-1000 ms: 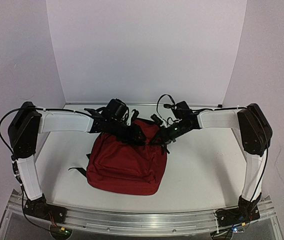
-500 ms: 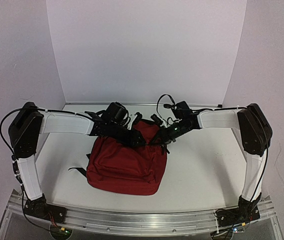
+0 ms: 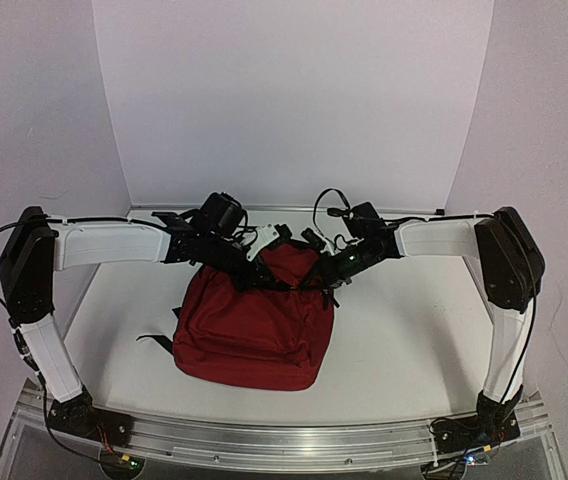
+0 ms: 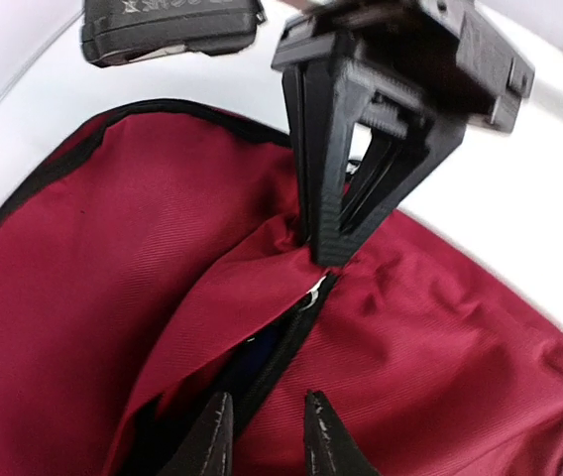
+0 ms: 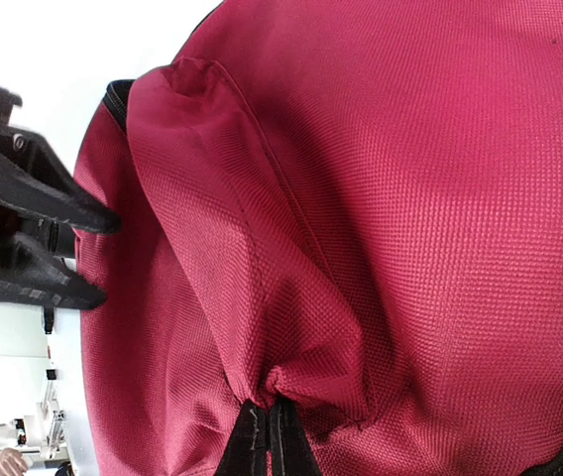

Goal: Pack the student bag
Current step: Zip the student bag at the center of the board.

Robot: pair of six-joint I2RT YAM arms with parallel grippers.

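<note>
Large dark red soft fabric backpack (image 3: 254, 330), fold pinched in right gripper (image 5: 267, 421) closed fingers, left gripper (image 4: 268, 399) narrowly parted, black zipper trim (image 4: 283, 345) at its tips.

The white table (image 3: 404, 330) carries the dark red student bag (image 3: 254, 325), which lies flat near the middle. Its far end seems raised off the surface, though that part is hard to see. A black strap (image 3: 154, 341) trails onto the tabletop at its left.

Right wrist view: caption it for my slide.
Right gripper pinches a fold of the red backpack; left gripper sits at its edge.
</note>
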